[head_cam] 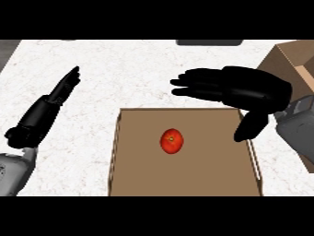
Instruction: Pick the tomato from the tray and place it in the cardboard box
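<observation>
**Lighting and image quality, head view**

Even, diffuse illumination throughout; no single source direction discernible. White marbled counter (152, 64) bright but not blown out, veining still legible. No hard cast shadows under either hand; only faint soft darkening along the inner walls of the brown tray (186, 179). Tomato (172, 141) evenly lit, saturated red, slight darker shading at its edges, no sharp specular spot. Right hand (244, 92) and left hand (57, 97) near-uniform black, weak grey sheen on upper surfaces, little surface detail recoverable. Cardboard box (302, 64) with darker outer face, lighter inner face. No motion blur, no visible edge distortion. Focus uniform across frame.
</observation>
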